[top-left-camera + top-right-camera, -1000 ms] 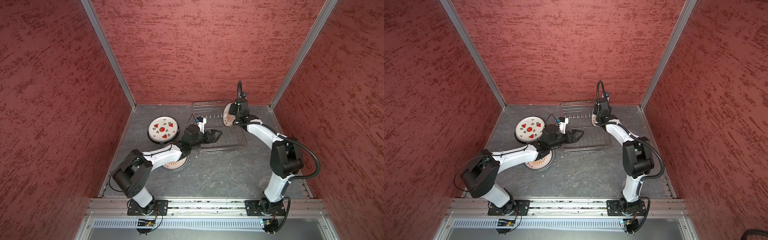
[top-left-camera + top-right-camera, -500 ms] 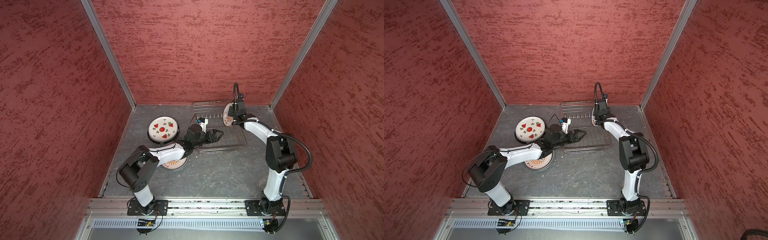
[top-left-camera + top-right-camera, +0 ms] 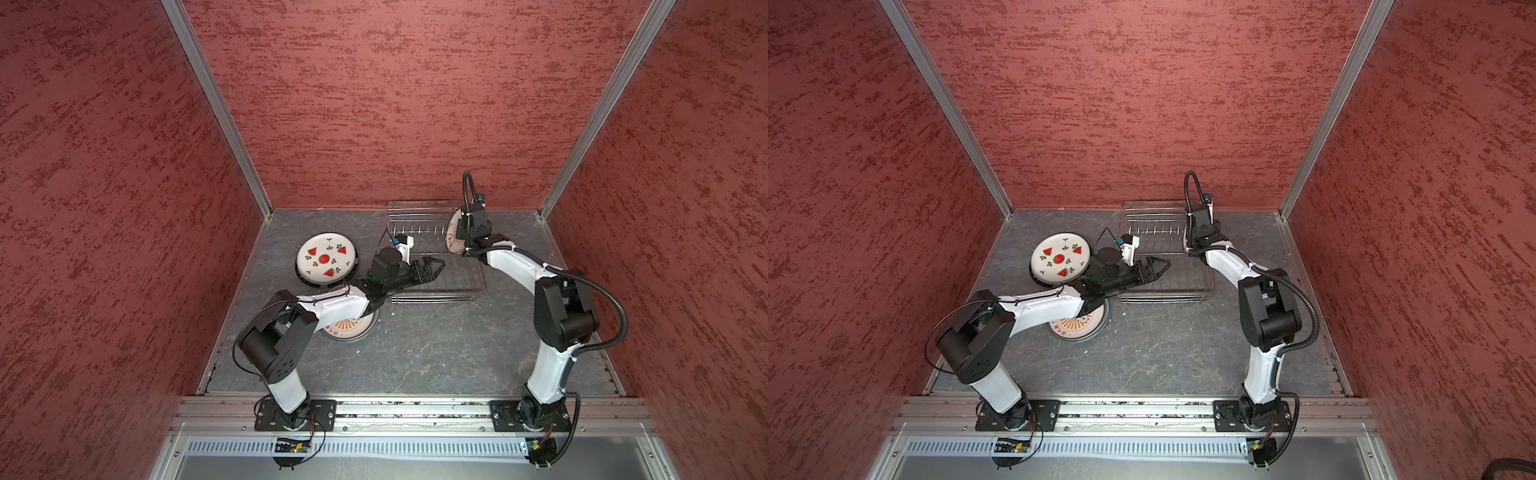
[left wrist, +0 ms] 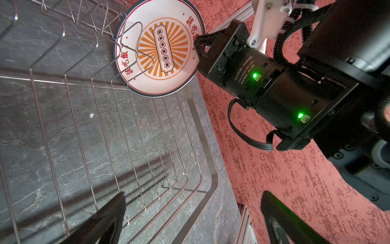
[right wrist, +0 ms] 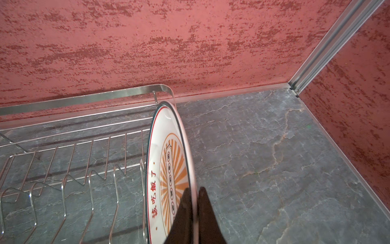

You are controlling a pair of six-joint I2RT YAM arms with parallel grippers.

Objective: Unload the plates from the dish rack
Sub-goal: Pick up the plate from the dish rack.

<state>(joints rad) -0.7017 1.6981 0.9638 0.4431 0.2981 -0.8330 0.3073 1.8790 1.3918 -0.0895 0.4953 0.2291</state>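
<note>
While the right gripper (image 5: 194, 190) is pinching the rim of the sunburst plate (image 5: 168, 169) between tightly closed jaws, that plate is standing on edge in the end slot of the dish rack (image 5: 84, 101). The left gripper (image 4: 193, 194) is hovering wide open over the rack's basket, holding nothing. Farther out, a watermelon plate (image 3: 326, 258) and a second sunburst plate (image 3: 353, 328) are lying flat on the counter (image 3: 436, 345).

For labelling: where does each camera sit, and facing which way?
Top views: high, front, looking down: dish rack, left arm, right arm.
Left wrist: on its arm, faces sunburst plate across rack; open left gripper, right gripper show.
Right wrist: on its arm, faces back wall; right gripper shut on plate.
Both wrists see that plate.
</note>
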